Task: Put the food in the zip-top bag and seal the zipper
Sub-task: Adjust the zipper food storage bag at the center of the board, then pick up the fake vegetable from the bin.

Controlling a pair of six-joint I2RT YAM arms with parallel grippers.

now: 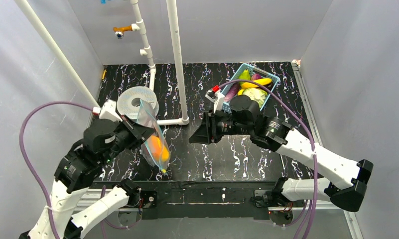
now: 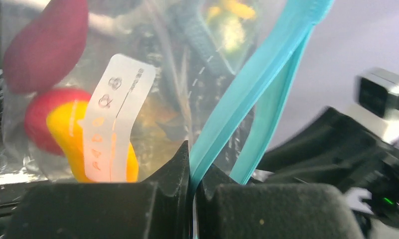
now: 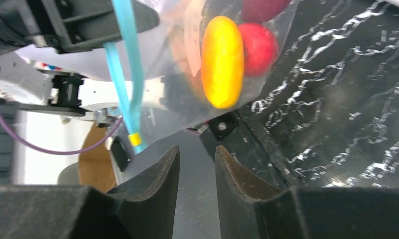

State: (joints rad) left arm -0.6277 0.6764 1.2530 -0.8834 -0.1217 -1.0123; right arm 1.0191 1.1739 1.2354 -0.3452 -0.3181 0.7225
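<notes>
My left gripper [image 1: 143, 130] is shut on the light-blue zipper [image 2: 247, 89] of the clear zip-top bag [image 1: 155, 144] and holds it hanging above the table. In the left wrist view the bag holds a magenta piece [image 2: 45, 45], a red apple [image 2: 35, 117] and an orange-yellow piece [image 2: 70, 142] behind the white label [image 2: 115, 119]. A second blue strip [image 2: 267, 114] runs apart from the pinched one. My right gripper [image 1: 195, 137] is open and empty, to the right of the bag and apart from it. Its view shows the bag [image 3: 177, 84], the orange-yellow piece [image 3: 222, 59] and the zipper [image 3: 127, 64].
A light-blue basket [image 1: 274, 79] at the back right holds a banana [image 1: 257, 82] and other toy food, partly behind my right arm. A white spool [image 1: 132, 102] lies at the left, white pipes [image 1: 176, 59] stand mid-table, and a yellow-handled screwdriver [image 1: 103, 73] lies at the far left edge.
</notes>
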